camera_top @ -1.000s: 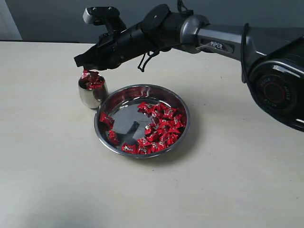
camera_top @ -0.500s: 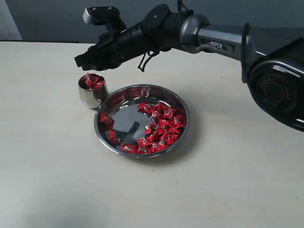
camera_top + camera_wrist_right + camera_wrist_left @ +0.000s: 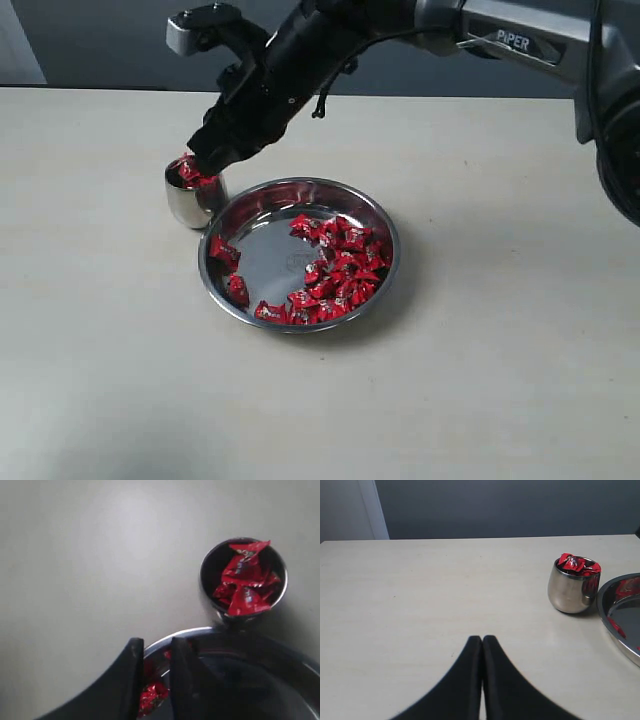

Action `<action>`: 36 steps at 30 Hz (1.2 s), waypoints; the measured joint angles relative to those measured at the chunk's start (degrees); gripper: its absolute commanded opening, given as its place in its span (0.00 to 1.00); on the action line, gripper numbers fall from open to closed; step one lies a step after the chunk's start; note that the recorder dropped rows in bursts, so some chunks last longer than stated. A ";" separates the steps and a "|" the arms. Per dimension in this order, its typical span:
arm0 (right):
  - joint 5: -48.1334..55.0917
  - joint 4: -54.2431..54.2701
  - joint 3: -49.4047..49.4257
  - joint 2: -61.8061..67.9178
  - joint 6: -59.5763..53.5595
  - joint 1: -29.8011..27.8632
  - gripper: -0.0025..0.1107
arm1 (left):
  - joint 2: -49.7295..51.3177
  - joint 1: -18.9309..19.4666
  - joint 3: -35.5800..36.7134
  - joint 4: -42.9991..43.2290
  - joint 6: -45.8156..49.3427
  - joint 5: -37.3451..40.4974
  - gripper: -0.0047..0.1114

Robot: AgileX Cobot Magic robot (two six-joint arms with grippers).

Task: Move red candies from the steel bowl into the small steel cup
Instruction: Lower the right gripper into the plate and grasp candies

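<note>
The small steel cup (image 3: 190, 207) stands just left of the steel bowl (image 3: 265, 258) and is heaped with red candies (image 3: 192, 172). More red candies (image 3: 335, 268) lie mostly in the bowl's right half, a few at its left edge. My right gripper (image 3: 203, 155) reaches across and points down beside the cup. In the right wrist view this gripper (image 3: 155, 642) hangs open by a narrow gap over the bowl's rim (image 3: 200, 631), with bowl candies showing through the gap and the full cup (image 3: 206, 575) close by. My left gripper (image 3: 482, 639) is shut and empty, apart from the cup (image 3: 570, 592).
The pale table (image 3: 110, 340) carries only the cup and bowl. The right arm's dark links (image 3: 330, 40) stretch over the back of the scene above the bowl. A dark wall runs behind the table's far edge.
A candy held above the cup a second ago now lies in the cup. The right arm has since lifted and pitched its gripper steeply down, tips shifting toward the bowl's rim.
</note>
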 measured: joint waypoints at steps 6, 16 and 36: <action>6.52 -3.18 0.15 0.00 3.21 0.00 0.20 | 0.00 0.00 0.00 0.00 0.00 0.00 0.04; 3.20 -8.10 8.07 -0.12 5.58 0.00 0.20 | 0.00 0.00 0.00 0.00 0.00 0.00 0.04; -6.62 -11.54 12.80 0.33 7.70 0.00 0.21 | 0.00 0.00 0.00 0.00 0.00 0.00 0.04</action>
